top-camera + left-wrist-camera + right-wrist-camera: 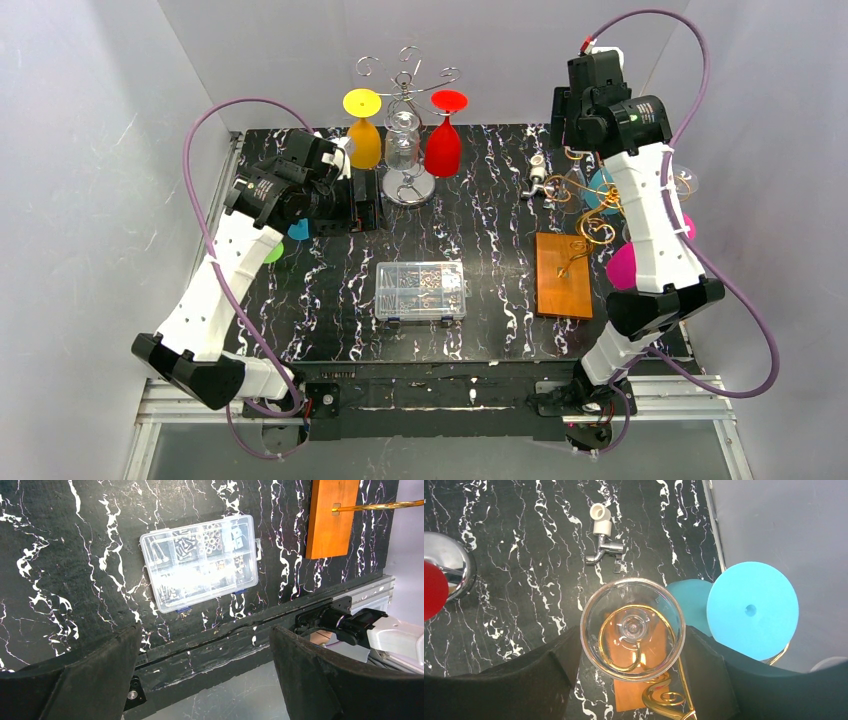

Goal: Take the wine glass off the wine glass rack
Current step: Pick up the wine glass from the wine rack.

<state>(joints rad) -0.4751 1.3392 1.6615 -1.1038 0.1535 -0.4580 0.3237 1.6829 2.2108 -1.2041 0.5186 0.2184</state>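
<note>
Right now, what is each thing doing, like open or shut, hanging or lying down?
Clear glass: upside down, hanging on the gold rack.
Right gripper: around the clear glass, grip unclear.
Left gripper: open, empty.
Box: shut.
Red glass: hanging upside down on the silver rack.
Yellow glass: the same.
Tap: lying on its side.

Clear parts box [420,290] (small hardware inside) on black marbled table [320,300] — chrome tap fitting [538,180] well apart.
</note>
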